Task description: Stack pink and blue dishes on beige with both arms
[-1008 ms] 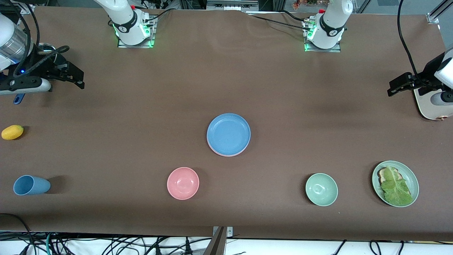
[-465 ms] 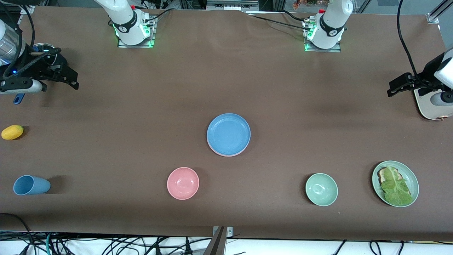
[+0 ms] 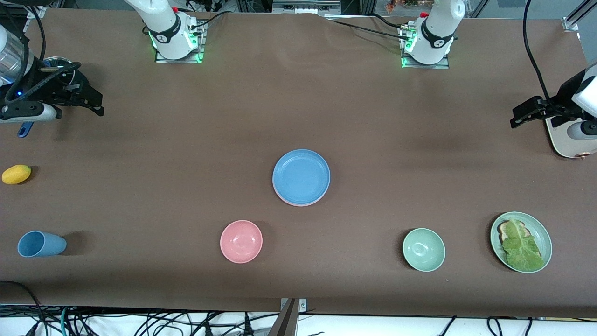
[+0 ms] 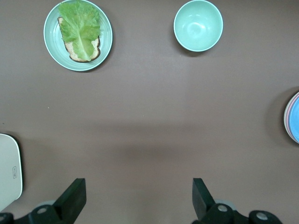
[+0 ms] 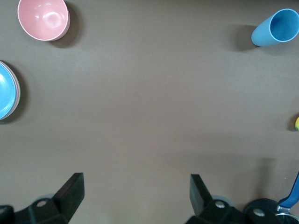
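Observation:
The sky-blue plate (image 3: 301,176) lies on top of a stack at the table's middle. Under it the pink plate shows only as a thin rim (image 3: 298,205) on the side nearer the front camera. The beige plate is hidden beneath them. My right gripper (image 3: 99,106) hangs open and empty over the right arm's end of the table, well away from the stack. My left gripper (image 3: 514,119) hangs open and empty over the left arm's end. The left wrist view catches the stack's edge (image 4: 294,119) with its open gripper (image 4: 138,186); the right wrist view shows the blue plate (image 5: 4,91) with its open gripper (image 5: 135,182).
Nearer the front camera than the stack stand a pink bowl (image 3: 241,241), a mint bowl (image 3: 423,249) and a mint plate (image 3: 536,225) with lettuce on toast. A blue cup (image 3: 41,244) lies on its side and a yellow fruit (image 3: 16,174) sits by the right arm's end. A white device (image 3: 566,140) is under the left gripper.
My right gripper drew back a little toward its end of the table and then stopped. The left arm and the plates have not moved.

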Controlling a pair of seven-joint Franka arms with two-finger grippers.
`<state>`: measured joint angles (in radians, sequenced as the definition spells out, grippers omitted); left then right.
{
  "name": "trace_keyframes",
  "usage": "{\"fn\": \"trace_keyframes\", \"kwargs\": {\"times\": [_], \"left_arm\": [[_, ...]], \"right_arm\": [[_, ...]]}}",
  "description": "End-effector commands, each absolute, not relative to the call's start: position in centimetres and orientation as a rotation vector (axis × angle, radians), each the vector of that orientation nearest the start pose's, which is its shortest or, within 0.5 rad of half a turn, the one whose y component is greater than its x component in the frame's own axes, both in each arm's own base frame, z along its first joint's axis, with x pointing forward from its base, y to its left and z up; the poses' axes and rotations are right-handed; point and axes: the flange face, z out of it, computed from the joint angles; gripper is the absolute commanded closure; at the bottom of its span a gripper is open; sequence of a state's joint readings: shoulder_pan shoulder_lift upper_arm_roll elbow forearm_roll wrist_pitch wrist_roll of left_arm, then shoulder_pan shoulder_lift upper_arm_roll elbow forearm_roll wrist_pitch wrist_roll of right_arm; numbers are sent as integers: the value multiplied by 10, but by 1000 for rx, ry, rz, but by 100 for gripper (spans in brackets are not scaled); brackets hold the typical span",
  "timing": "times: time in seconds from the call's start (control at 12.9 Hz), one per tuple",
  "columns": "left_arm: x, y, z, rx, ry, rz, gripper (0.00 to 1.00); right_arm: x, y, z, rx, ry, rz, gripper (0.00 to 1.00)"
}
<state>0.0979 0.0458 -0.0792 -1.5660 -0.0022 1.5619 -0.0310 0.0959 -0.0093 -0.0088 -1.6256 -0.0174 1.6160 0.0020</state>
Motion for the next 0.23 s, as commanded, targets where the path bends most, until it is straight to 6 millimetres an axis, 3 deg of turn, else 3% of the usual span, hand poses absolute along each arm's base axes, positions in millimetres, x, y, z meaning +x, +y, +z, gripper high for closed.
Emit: {"fn": "trace_keyframes", "kwargs": {"times": [0.0, 0.16], "left_arm": [[570, 11, 607, -3140, -58, 60, 0], [570, 11, 607, -3140, -55, 58, 0]], "right_arm": [[549, 48, 617, -3163, -137, 1, 0], [547, 50, 615, -3164, -139, 29, 0]]}}
